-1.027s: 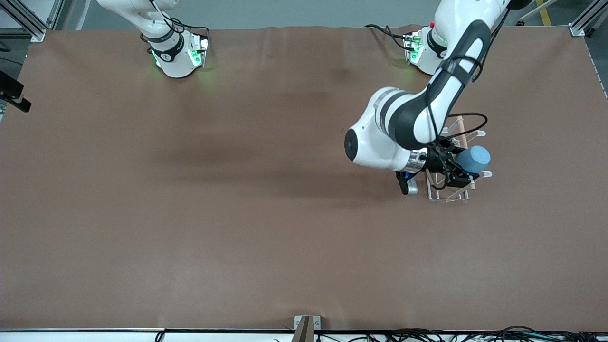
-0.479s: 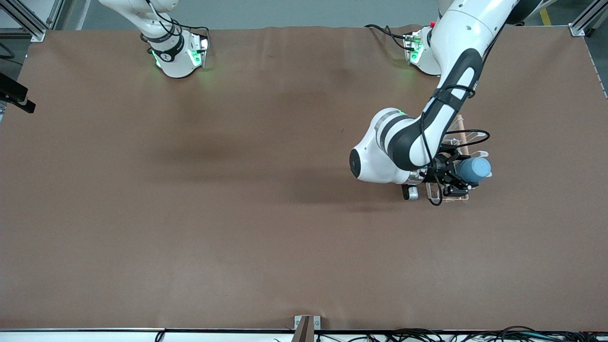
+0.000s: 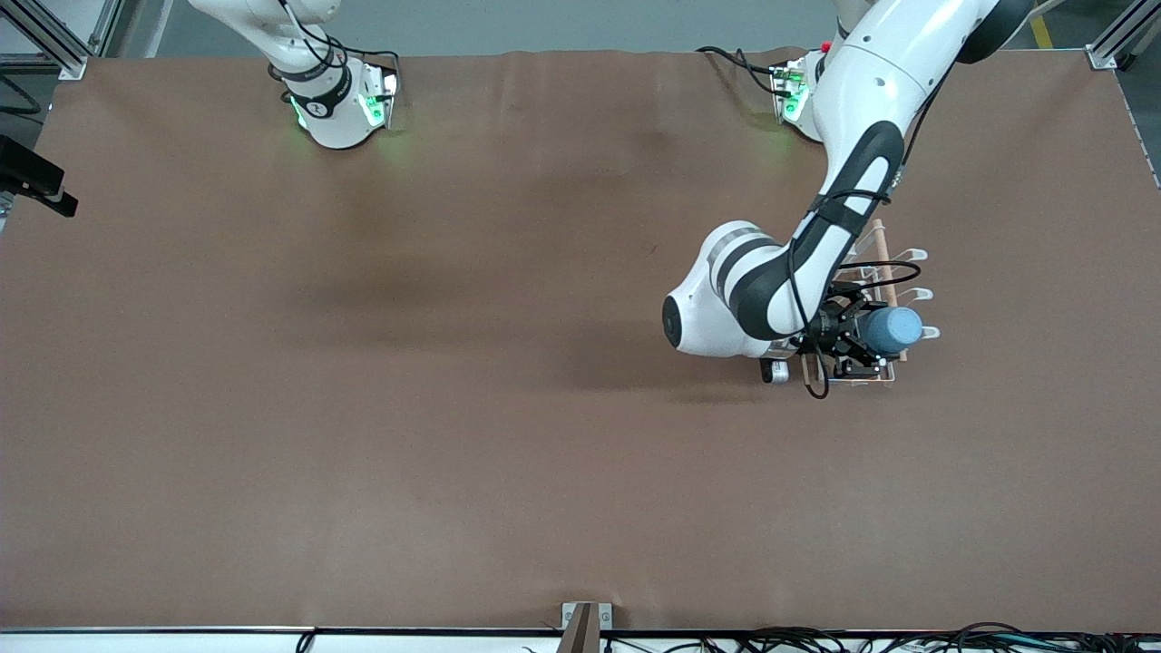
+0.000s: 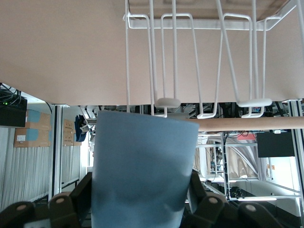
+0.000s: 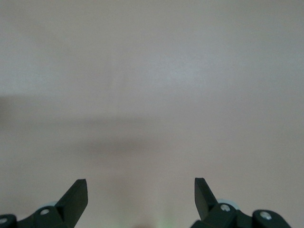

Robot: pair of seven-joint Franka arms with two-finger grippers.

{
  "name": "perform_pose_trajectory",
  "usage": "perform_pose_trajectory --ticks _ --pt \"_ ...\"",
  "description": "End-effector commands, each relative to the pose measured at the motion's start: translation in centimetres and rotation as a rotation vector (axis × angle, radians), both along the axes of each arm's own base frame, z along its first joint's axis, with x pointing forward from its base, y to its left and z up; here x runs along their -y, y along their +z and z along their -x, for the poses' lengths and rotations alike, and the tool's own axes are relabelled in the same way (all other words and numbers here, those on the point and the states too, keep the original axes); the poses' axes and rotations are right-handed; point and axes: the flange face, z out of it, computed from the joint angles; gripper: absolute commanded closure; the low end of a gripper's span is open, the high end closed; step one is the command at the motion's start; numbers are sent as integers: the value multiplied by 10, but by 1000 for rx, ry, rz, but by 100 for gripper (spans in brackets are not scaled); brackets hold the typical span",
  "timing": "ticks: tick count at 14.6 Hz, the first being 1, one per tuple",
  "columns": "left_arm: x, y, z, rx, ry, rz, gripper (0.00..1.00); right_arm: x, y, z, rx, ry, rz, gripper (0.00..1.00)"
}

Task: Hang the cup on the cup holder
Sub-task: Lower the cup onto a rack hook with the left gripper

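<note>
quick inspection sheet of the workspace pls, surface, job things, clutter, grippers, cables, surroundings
surface: brown table, bare apart from the rack.
job's things: blue cup held upside down at the white wire rack, toward the left arm's end of the table; its mouth meets a prong tip.
clutter: nothing seen.
grippers: left gripper shut on the cup, over the rack; right gripper open over bare table, waiting.
cables: black cable looping from the left arm over the rack; more along the table's near edge.
surroundings: aluminium frame posts at the corners.
</note>
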Motion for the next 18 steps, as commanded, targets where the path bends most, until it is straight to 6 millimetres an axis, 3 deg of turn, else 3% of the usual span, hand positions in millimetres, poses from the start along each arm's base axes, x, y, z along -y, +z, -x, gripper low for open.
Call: perform_pose_trajectory --ticks 1,7,9,10,15,18 --pt "8 -1 3 25 -9 -7 46 1 2 6 20 -18 22 1" --pt "9 -16 7 40 -1 -17 43 2 -1 0 40 -21 22 1" --pt "9 -19 8 54 3 -19 25 3 -1 1 35 -22 22 1" --pt "15 -20 11 74 0 -23 0 2 -1 1 35 -21 22 1" --pt "15 -20 14 99 4 -29 0 3 -4 -1 28 -23 12 1" --pt "15 0 6 137 12 -15 0 3 -5 0 26 -24 10 1"
